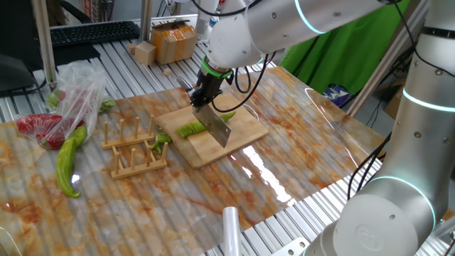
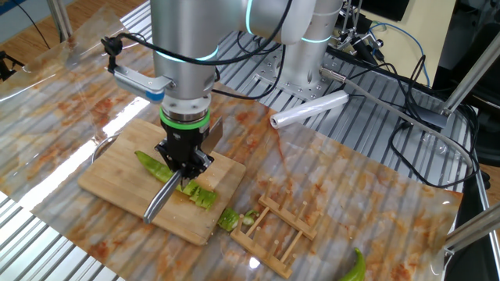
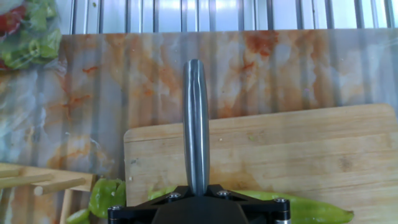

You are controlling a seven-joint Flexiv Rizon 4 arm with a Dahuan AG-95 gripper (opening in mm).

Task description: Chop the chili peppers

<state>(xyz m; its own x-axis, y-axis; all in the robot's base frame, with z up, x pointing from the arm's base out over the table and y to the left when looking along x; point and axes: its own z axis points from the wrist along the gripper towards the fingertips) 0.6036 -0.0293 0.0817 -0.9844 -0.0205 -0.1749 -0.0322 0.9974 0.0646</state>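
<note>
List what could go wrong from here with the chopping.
1. Cut chili pieces already lie off the cutting board, beside the wooden rack; further chops could push more off.
2. The chili lies loose on the board with nothing holding it, so it may roll or shift under the knife.
3. The gripper holds the knife by a slim, smooth handle; it could twist in the grip.
</note>
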